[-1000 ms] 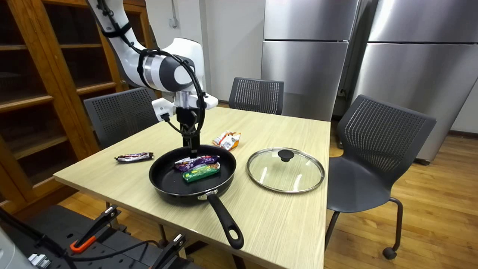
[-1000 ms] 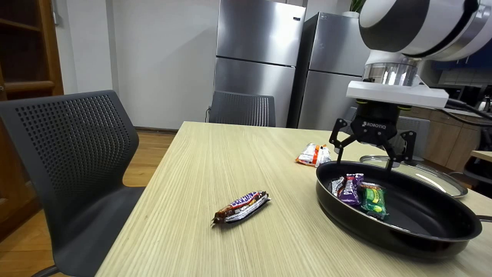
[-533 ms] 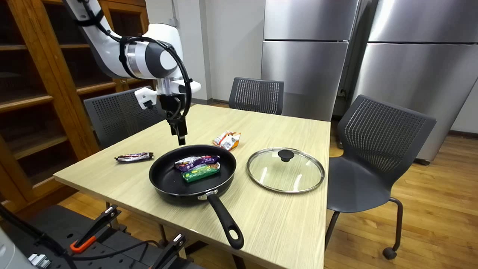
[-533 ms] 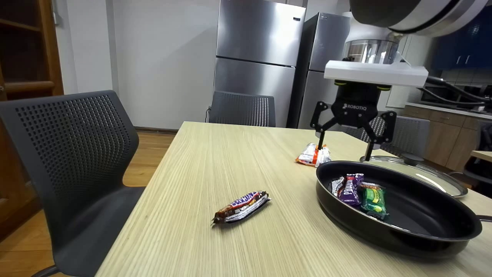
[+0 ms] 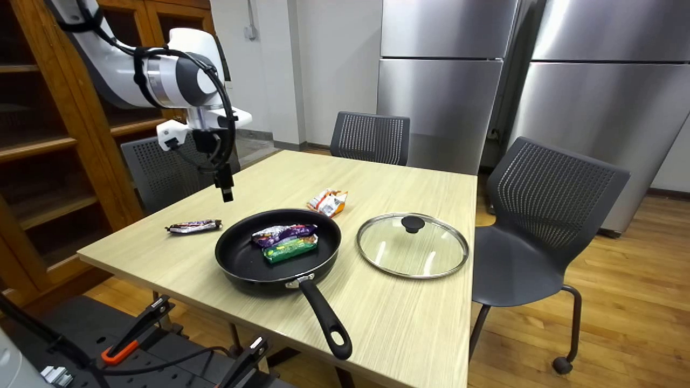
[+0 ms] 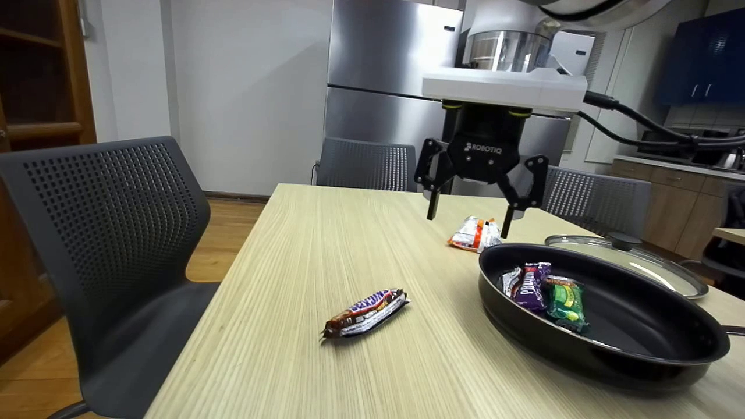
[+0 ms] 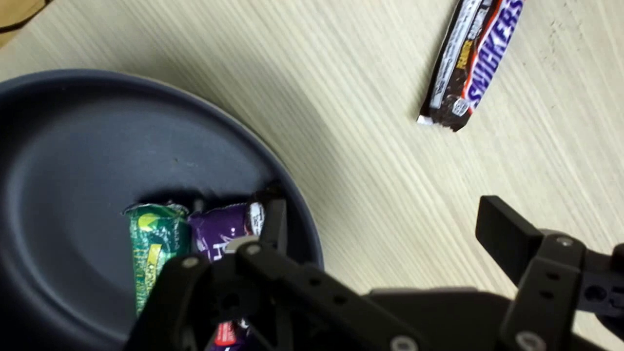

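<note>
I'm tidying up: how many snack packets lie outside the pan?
2: in an exterior view, the Snickers left of the pan, and the orange-white packet behind it.

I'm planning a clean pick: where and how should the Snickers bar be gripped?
I'd grip the Snickers bar across its middle, straight down from above, jaws on its two long sides. It lies flat on the table, long and narrow; its crimped ends look flimsier. The open gripper points down, perhaps needing a slight turn.

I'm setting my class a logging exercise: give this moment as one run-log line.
gripper: open, holding nothing | in pan: purple bar, green bar, silvery wrapper | beside pan on table: Snickers, packet, lid
</note>
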You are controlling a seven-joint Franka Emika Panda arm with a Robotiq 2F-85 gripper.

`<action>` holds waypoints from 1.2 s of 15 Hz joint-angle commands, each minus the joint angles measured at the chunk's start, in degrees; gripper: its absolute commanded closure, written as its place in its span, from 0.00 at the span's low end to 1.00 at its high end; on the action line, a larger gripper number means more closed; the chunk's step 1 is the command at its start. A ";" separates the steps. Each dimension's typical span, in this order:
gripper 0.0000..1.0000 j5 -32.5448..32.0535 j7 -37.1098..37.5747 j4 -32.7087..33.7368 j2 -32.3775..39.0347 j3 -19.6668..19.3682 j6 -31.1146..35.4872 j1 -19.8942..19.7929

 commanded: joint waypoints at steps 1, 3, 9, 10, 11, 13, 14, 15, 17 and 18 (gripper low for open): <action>0.00 -1.21 6.22 1.99 0.86 2.20 -1.71 1.42; 0.00 -0.11 7.50 3.10 2.21 3.65 -1.53 1.84; 0.00 1.91 8.43 8.42 8.63 6.10 -2.14 2.24; 0.00 2.39 8.16 9.19 9.68 6.29 -2.11 2.17; 0.00 2.79 8.11 10.15 10.94 6.27 -2.27 2.18; 0.00 3.80 7.63 12.15 13.35 6.34 -2.46 2.11; 0.00 4.15 7.66 13.26 14.56 6.24 -2.81 2.20; 0.00 4.73 7.08 14.46 15.88 6.50 -3.06 2.00; 0.00 5.63 6.54 16.59 18.12 6.75 -3.67 1.88; 0.00 6.20 6.11 17.59 19.06 7.03 -3.94 1.69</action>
